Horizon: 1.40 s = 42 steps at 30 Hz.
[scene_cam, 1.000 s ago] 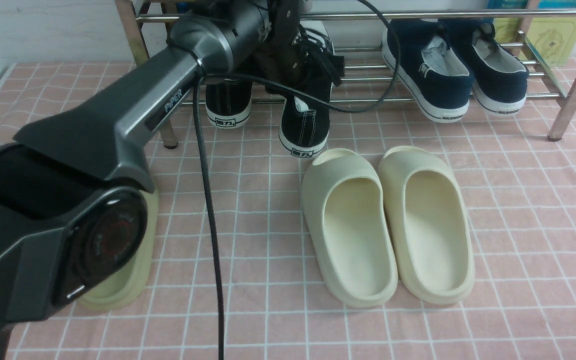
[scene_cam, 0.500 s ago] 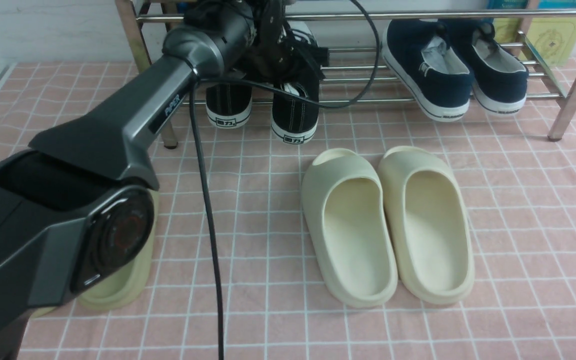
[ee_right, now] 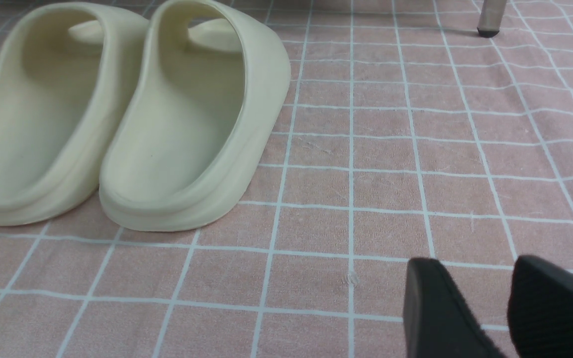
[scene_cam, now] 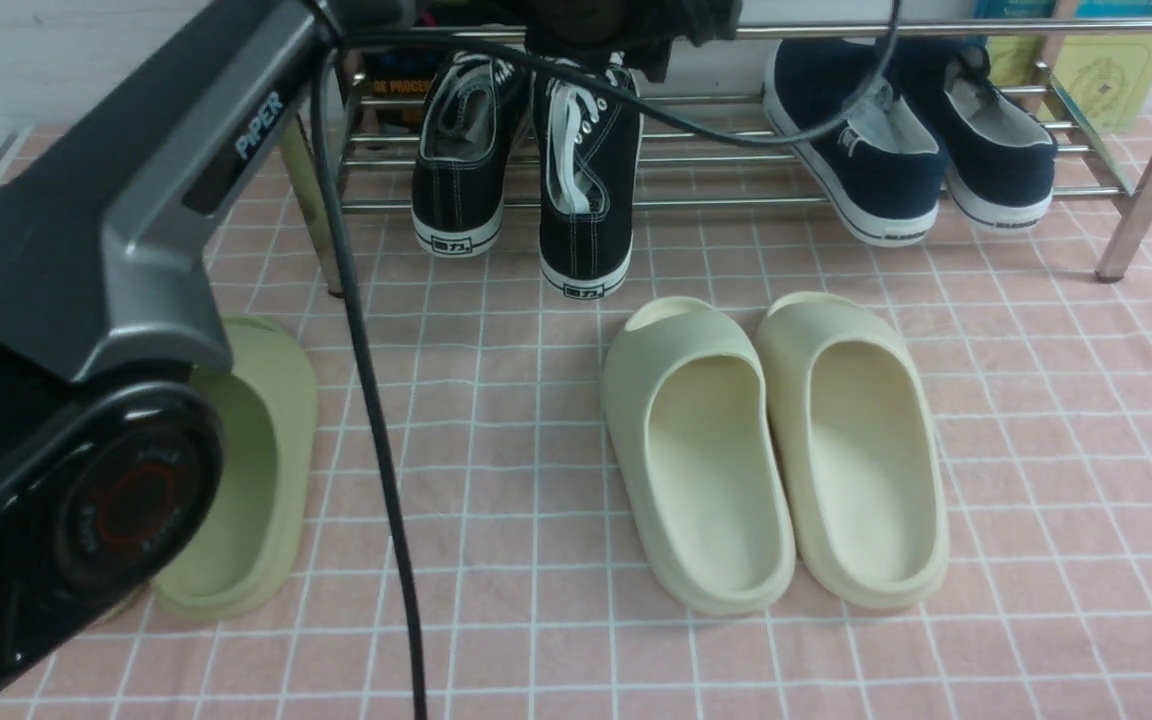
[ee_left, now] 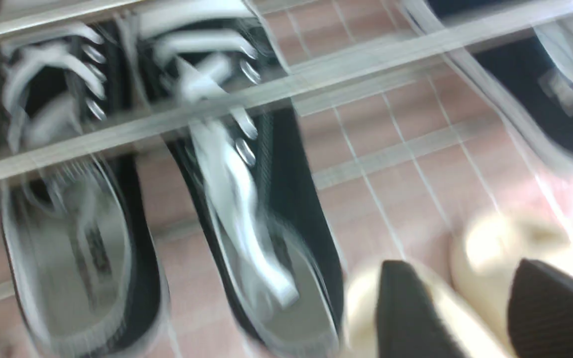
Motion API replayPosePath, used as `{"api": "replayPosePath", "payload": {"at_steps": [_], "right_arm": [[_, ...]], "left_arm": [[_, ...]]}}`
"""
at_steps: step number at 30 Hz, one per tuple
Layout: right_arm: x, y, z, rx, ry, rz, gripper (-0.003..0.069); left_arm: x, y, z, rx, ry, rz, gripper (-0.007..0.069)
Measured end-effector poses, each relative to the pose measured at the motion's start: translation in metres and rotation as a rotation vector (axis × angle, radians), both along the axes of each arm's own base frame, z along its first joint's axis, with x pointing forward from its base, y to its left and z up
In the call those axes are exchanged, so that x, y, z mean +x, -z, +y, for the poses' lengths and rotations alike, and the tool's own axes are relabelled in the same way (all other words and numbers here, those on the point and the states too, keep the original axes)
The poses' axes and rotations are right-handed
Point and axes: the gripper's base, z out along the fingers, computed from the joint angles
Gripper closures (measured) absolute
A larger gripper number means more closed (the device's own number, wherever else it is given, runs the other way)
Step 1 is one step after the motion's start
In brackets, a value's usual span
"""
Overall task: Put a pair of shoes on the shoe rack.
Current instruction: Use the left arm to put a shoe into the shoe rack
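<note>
Both black sneakers lie side by side on the shoe rack (scene_cam: 736, 201), toes toward the back. The left sneaker (scene_cam: 458, 170) sits further in. The right sneaker (scene_cam: 584, 190) hangs its heel over the front bar. My left arm's wrist (scene_cam: 626, 22) hovers above them at the picture's top edge. In the blurred left wrist view, the left gripper (ee_left: 463, 271) is open and holds nothing, off to one side of the right sneaker (ee_left: 266, 209). The right gripper (ee_right: 475, 266) stands open low over the pink cloth, holding nothing.
Two navy slip-ons (scene_cam: 896, 140) occupy the rack's right half. A pair of cream slides (scene_cam: 776, 450) lies on the pink checked cloth in front. An olive slide (scene_cam: 236, 470) lies at the left behind my arm. A rack leg (scene_cam: 1151, 160) stands at the right.
My left gripper opened and let go of the right sneaker, which now rests on the rack. The left arm has lifted up and away, uncovering both sneakers.
</note>
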Motion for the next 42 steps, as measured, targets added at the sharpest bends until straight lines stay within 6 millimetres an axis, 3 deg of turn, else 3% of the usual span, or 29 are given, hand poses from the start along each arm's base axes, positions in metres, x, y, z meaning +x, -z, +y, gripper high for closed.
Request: {"api": "replayPosePath", "payload": {"at_steps": [4, 8, 9, 11, 15, 21, 32, 42], "right_arm": [[0.0, 0.0, 0.0, 0.0, 0.0, 0.0, 0.0419], [0.0, 0.0, 0.0, 0.0, 0.0, 0.0, 0.0419], [0.0, 0.0, 0.0, 0.0, 0.0, 0.0, 0.0419], [0.0, 0.0, 0.0, 0.0, 0.0, 0.0, 0.0419], [0.0, 0.0, 0.0, 0.0, 0.0, 0.0, 0.0419], [0.0, 0.0, 0.0, 0.0, 0.0, 0.0, 0.0419], [0.0, 0.0, 0.0, 0.0, 0.0, 0.0, 0.0419], [0.0, 0.0, 0.0, 0.0, 0.0, 0.0, 0.0419]], "left_arm": [[-0.003, 0.042, -0.016, 0.118, 0.054, 0.146, 0.0499], [-0.002, 0.096, -0.027, 0.226, 0.108, 0.262, 0.0608], [-0.003, 0.099, -0.028, 0.23, 0.109, 0.267, 0.061], [0.002, 0.123, -0.027, 0.28, 0.097, 0.308, 0.0622], [0.012, 0.14, -0.019, 0.337, 0.024, 0.302, 0.0622], [0.028, 0.136, -0.015, 0.296, -0.077, 0.167, 0.0622], [0.033, 0.128, -0.018, 0.228, -0.166, 0.081, 0.062], [0.037, 0.123, -0.025, 0.16, -0.143, 0.013, 0.062]]}}
